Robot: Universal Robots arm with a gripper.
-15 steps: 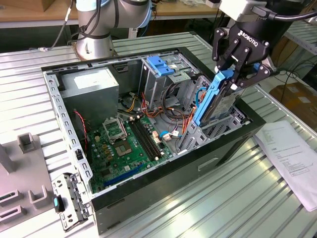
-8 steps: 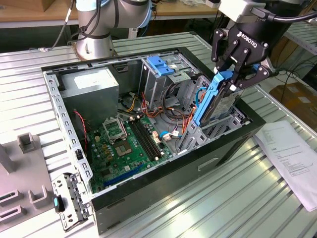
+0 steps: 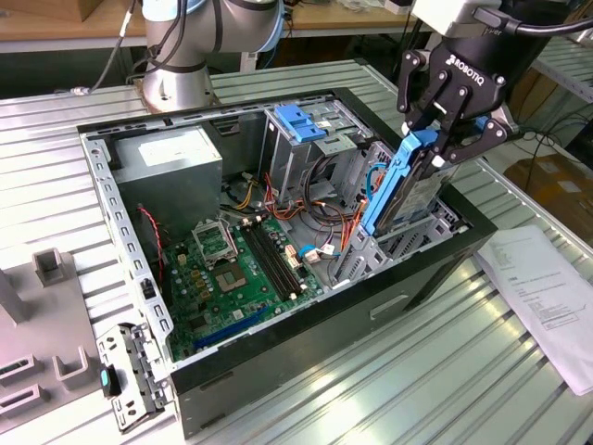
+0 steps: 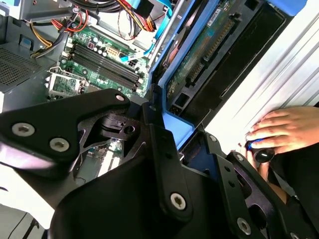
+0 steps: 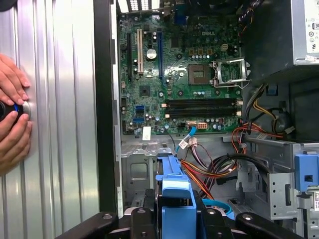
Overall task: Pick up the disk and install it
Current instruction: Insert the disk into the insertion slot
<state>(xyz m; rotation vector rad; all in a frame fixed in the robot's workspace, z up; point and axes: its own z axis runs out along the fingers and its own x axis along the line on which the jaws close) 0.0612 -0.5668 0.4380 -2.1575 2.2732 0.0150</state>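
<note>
disk (image 3: 419,193) and gripper (image 3: 445,144) hang together over the open computer case (image 3: 306,348). the black fingers (image 4: 162,149) are clamped on the drive's upper end from both sides.

the disk stands steeply tilted on edge. its blue side rail (image 3: 389,185) faces the case's interior. its lower end is down inside the case, at the corner farthest from the power supply box (image 3: 171,162). i cannot tell whether that end touches the bay metal. in the second wrist view the disk's green circuit-board face (image 4: 199,55) shows. in the first wrist view the rail (image 5: 174,199) runs up between the black finger links.

inside the case, the motherboard (image 3: 236,269) lies flat on the case floor, between the power supply box and the disk's corner. a metal drive cage (image 3: 306,153) with a blue latch (image 3: 298,119) on top stands against the case's far wall, just beside the disk. orange and red cables (image 3: 324,218) trail between the cage and the board.

outside the case, a paper sheet (image 3: 547,292) lies on the ribbed metal table (image 3: 417,399) near the disk's end of the case. a grey fixture (image 3: 37,315) sits off the case's opposite end, and the arm's base (image 3: 181,65) stands behind the case. a person's hand (image 5: 11,79) and a second hand (image 5: 12,142) rest on the table just outside the case's long black wall, closed around a small black-and-blue object (image 5: 12,109).
</note>
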